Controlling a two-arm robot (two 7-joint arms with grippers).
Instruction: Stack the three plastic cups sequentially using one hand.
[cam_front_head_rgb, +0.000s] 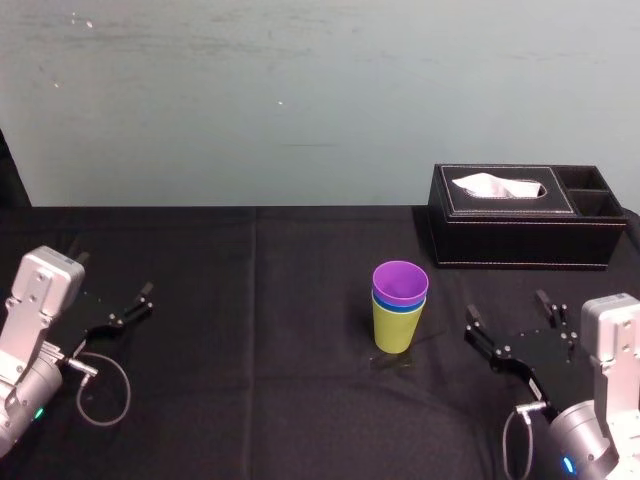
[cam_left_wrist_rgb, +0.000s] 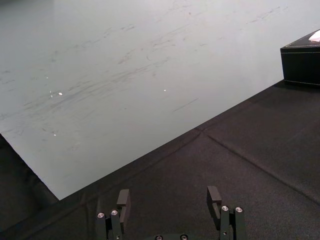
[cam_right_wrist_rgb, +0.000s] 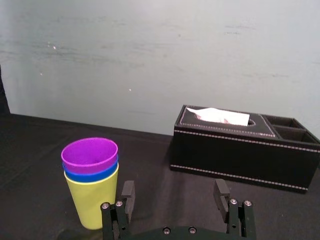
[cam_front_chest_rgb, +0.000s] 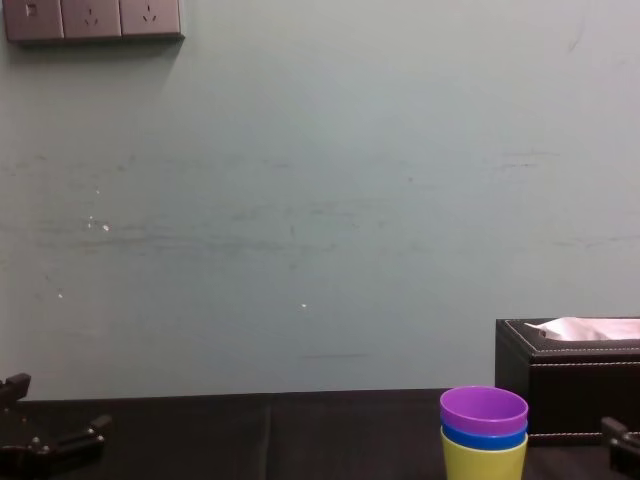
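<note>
At table (cam_front_head_rgb: 250, 380) centre, cups (cam_front_head_rgb: 399, 305) nested; right claw (cam_front_head_rgb: 506, 308) spread at 4 o'clock, left claw (cam_front_head_rgb: 112, 275) spread at 9; stray sweep could topple them.

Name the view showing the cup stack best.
Right wrist view: the cup stack is close, side-on, purple in blue in yellow-green. Head view shows it whole but farther off; chest view cuts its base.

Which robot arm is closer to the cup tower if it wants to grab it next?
The right. The open right gripper sits just beside the stacked cups, and its wrist view shows them close ahead. The left gripper rests open much farther from them.
</note>
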